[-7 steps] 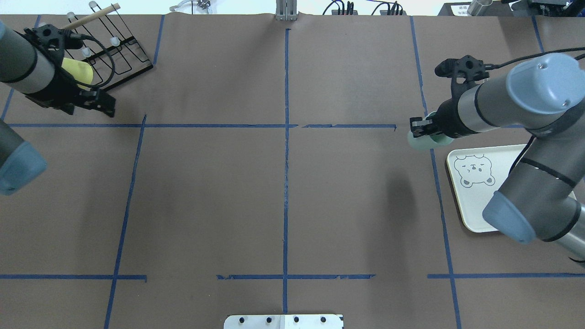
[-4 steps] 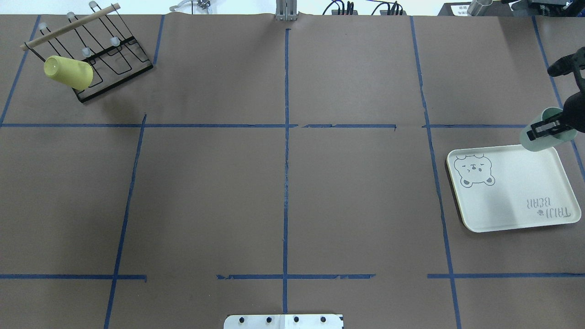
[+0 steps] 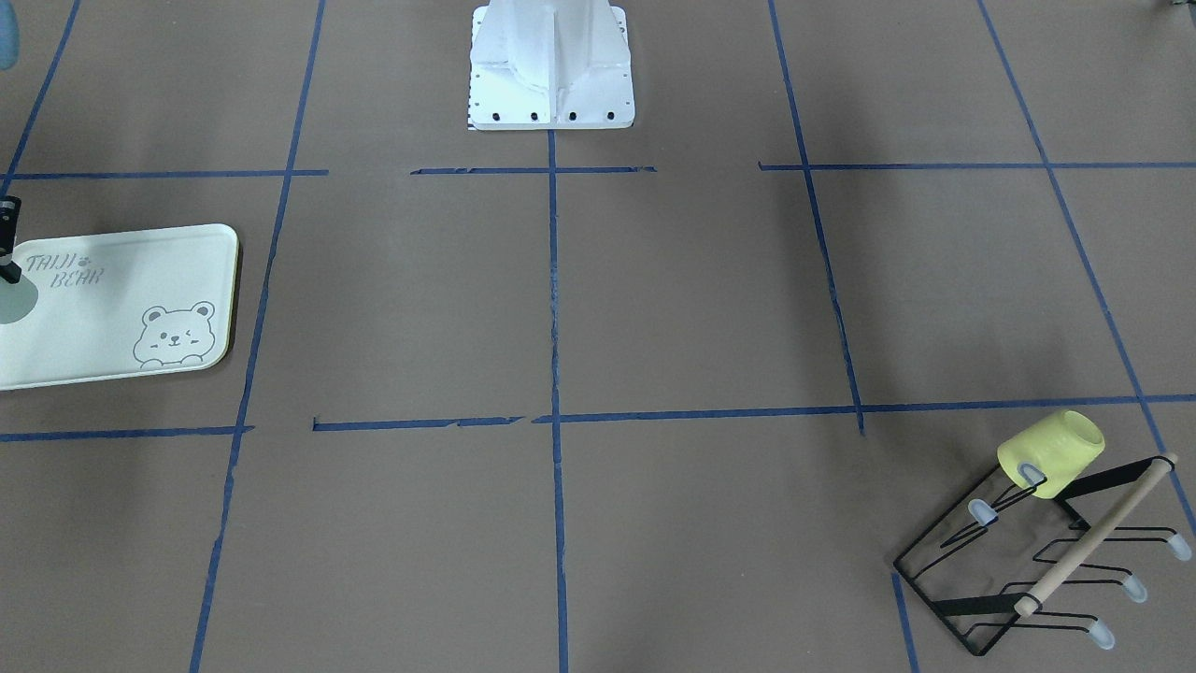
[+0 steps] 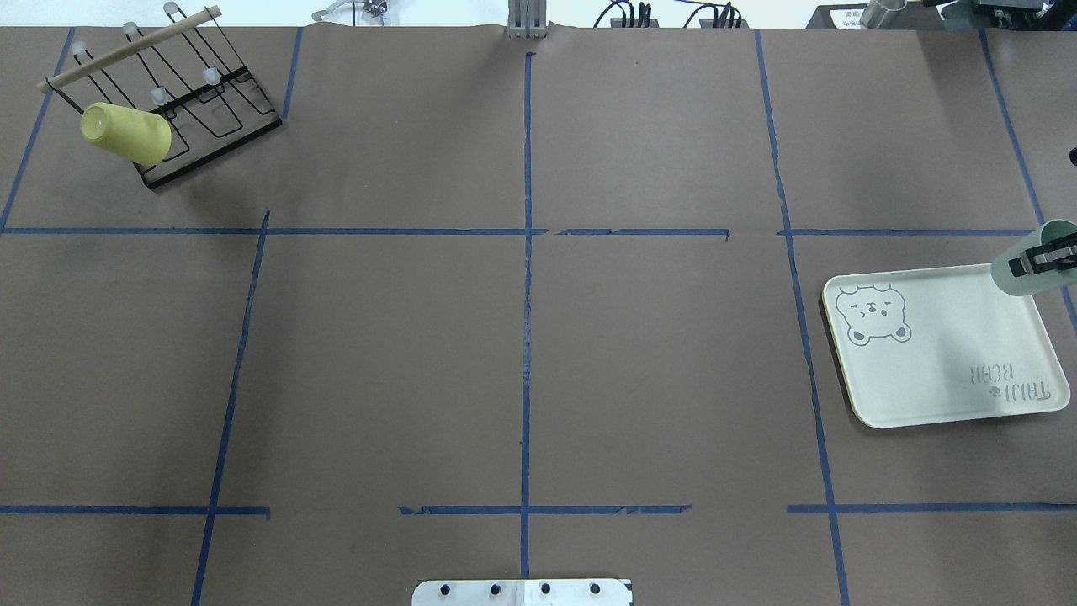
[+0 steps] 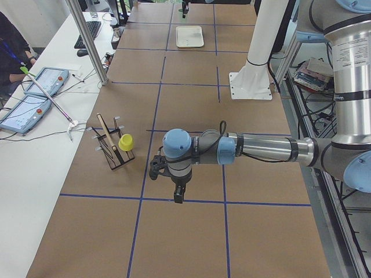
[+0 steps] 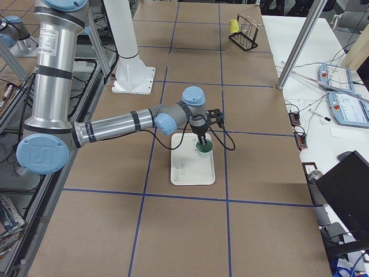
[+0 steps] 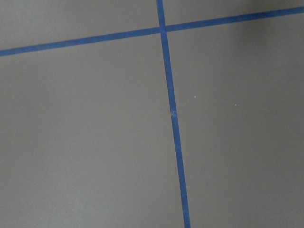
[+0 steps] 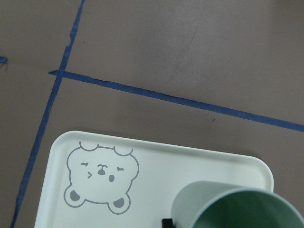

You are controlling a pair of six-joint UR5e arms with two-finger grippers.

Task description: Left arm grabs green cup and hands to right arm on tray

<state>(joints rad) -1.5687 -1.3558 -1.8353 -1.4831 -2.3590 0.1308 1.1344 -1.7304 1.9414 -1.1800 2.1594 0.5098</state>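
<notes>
At the left end of the brown counter (image 4: 379, 362), on the robot's side, the left arm hangs well above the surface with the left fingers (image 5: 178, 194) pointing down over bare paper. Only a side camera shows them, so I cannot tell whether they are spread or closed.

At the right end lies the tray (image 4: 925, 353), its bear drawing (image 4: 873, 313) toward the centre. Over its far right corner, the right fingers (image 4: 1043, 257) grip the wall of the green cup (image 4: 1018, 284), mouth upward, with one finger seemingly inside the rim. Whether the base touches the tray cannot be told.

The main risk is this corner spot. Let go here, the base could land on the raised rim, and the cup could tip and roll off the tray toward the right end of the counter. If the cup is above the surface when released, the light plastic may bounce or topple. A finger inside could also catch the wall while lifting away and drag the cup over.

Far left, a yellow cup (image 4: 126, 133) rests on a wire rack (image 4: 214, 153), well apart and unlikely to interfere.
</notes>
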